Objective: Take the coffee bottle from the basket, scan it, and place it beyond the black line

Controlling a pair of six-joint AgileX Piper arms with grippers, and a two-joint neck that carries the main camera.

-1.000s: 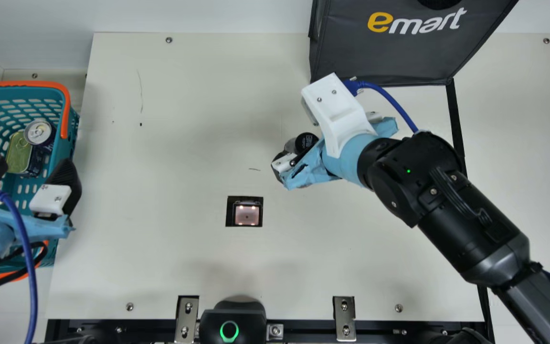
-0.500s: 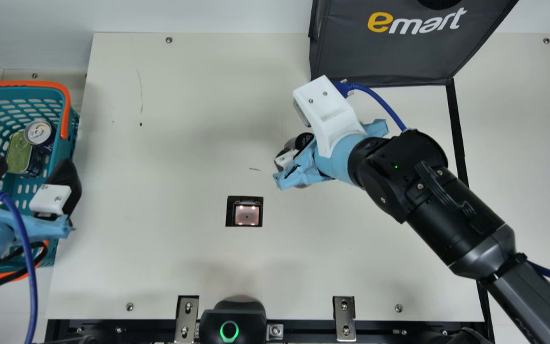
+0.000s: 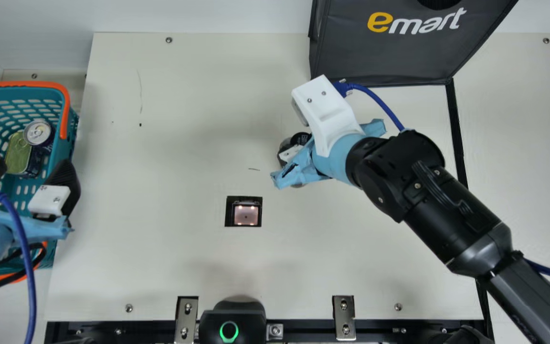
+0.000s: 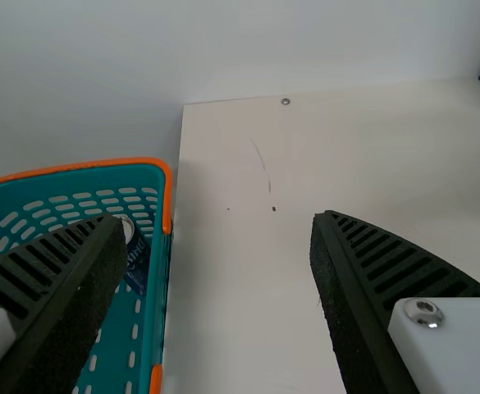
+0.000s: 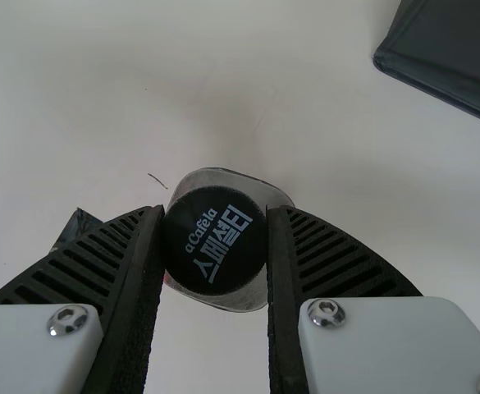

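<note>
From here, the right fingers [image 5: 330, 256] pinch the coffee bottle [image 5: 215, 240] between them, its long axis roughly upright, while the left fingers [image 4: 387, 263] gape empty, well apart from it.

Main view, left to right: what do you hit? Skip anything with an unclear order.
basket → scanner window → coffee bottle → black line
</note>
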